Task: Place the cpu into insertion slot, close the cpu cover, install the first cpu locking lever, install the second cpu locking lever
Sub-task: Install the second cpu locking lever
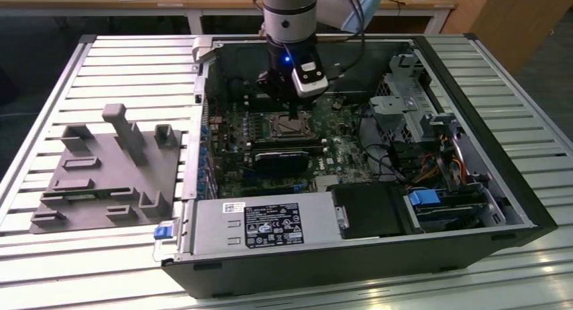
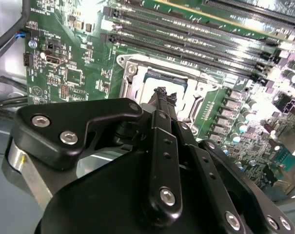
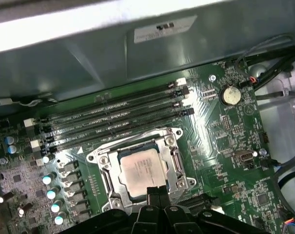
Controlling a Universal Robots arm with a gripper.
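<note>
One square silver-grey cpu [image 3: 141, 170], socket-seated.

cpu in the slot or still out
In: the cpu lies flat inside the insertion slot, its silver top showing, with the hand just above its edge.

My exterior view looks down from high up and well back, taking in the whole slatted counter [image 1: 107, 62], the open computer case [image 1: 376, 256] lying on it, and the arm [image 1: 288, 15] reaching in from the counter's far edge. My first wrist view sits close above the motherboard [image 3: 225, 146], facing down and slightly forward, with the insertion slot [image 3: 140, 168] just ahead of the tool [image 3: 157, 192]. My second wrist view rides behind the tool [image 2: 163, 95], lower and nearer I think, looking along its linkages at the same insertion slot [image 2: 162, 80]. Both wrist views share that socket and the memory slots [image 3: 113, 114] beside it.
</note>
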